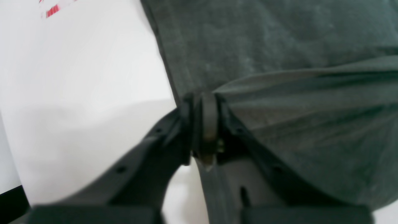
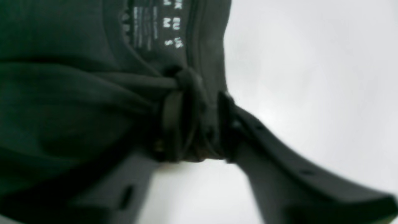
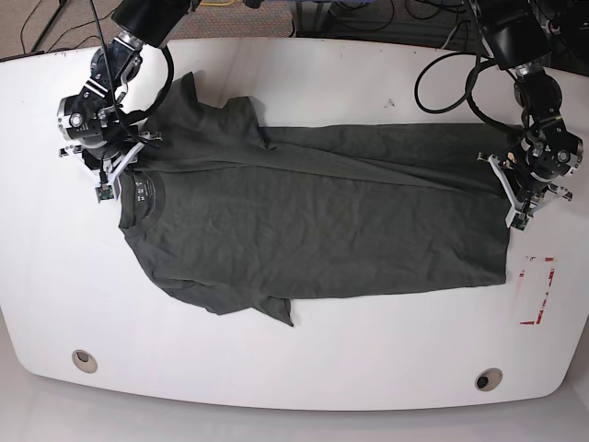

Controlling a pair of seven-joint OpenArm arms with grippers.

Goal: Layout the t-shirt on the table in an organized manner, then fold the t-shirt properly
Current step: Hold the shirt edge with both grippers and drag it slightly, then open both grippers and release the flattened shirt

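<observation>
Charcoal-grey t-shirt (image 3: 313,235) lies spread across mid table (image 3: 304,368), w/ the red-and-white marking (image 3: 537,291) just off its hem corner. I see my left gripper (image 1: 205,124) clenched on hem cloth beyond the marking; right gripper (image 2: 189,124) part-open and opening at collar, opposite end.

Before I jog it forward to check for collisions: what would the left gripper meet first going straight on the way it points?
The left gripper is already shut on the t-shirt; straight ahead lies more t-shirt cloth spread on the table, though depth is unclear.
</observation>
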